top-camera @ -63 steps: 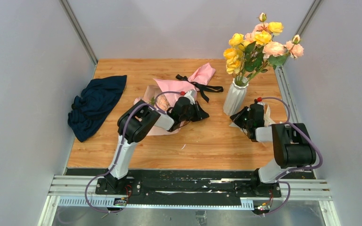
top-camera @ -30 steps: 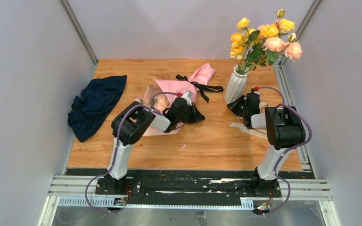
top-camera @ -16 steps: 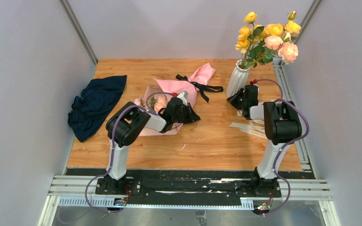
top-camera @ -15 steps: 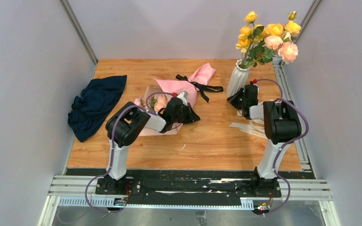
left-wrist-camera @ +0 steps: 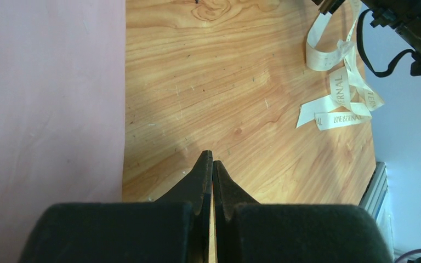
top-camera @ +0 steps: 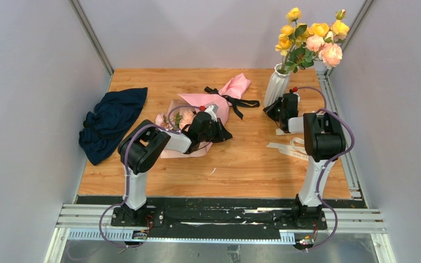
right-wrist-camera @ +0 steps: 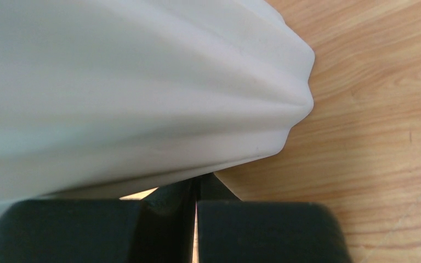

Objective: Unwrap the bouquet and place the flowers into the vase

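The white ribbed vase (top-camera: pixel 277 86) stands at the back right with yellow and peach roses in it. It fills the right wrist view (right-wrist-camera: pixel 131 82). My right gripper (top-camera: pixel 273 109) is shut, its tips (right-wrist-camera: pixel 197 185) pressed against the vase's lower wall. The bouquet lies mid-table: pink paper (top-camera: pixel 200 102) spread open, small pink flowers (top-camera: pixel 175 119) at its left end, black ribbon (top-camera: pixel 237 102) tied around its wrapped neck. My left gripper (top-camera: pixel 223 133) is shut and empty, its tips (left-wrist-camera: pixel 212 160) just over bare wood at the edge of the pink paper (left-wrist-camera: pixel 49 98).
A dark blue cloth (top-camera: pixel 109 120) lies at the left edge. A cream printed ribbon (top-camera: pixel 292 148) (left-wrist-camera: pixel 337 93) curls on the wood in front of the right arm. The bouquet's pink paper tail sticks out behind the black ribbon. A metal rail runs along the right side.
The right gripper, shut, has slid the vase with its roses toward the back right corner. The left arm has drawn slightly back and left over the bouquet paper.
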Robot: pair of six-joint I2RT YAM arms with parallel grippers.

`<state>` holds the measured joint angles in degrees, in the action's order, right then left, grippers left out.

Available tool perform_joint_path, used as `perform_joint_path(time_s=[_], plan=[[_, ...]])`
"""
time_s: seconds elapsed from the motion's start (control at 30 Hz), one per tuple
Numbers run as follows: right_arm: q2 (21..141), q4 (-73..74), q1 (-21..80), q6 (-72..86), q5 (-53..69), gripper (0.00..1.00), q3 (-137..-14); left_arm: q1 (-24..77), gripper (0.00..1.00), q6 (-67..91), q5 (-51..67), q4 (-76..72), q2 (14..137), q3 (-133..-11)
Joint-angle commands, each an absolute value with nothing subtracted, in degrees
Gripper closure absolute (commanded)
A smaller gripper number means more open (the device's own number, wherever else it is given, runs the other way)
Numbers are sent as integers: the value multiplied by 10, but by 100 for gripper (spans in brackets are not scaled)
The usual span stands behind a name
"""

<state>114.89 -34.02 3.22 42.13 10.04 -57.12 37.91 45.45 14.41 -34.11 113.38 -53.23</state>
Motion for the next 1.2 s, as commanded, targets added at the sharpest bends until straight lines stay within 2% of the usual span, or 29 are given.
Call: perform_joint_path(time_s=[0.0,0.5,0.87,1.0,1.07,1.17], plan=[[1177,-302,28,414,79,100,-588,371,100,446,150,-339,1118,-526],[1221,-283,11,414,84,100,-645,361,100,445,160,-338,1115,-525],[1173,-325,27,424,95,100,-573,360,100,417,135,-320,1086,-507],[1153,-353,48,434,88,100,-533,358,90,394,98,-283,1055,-497],[1141,-353,66,428,80,100,-522,358,77,379,83,-267,1037,-495],[1116,-342,112,409,55,100,-510,356,50,354,50,-220,1016,-505]])
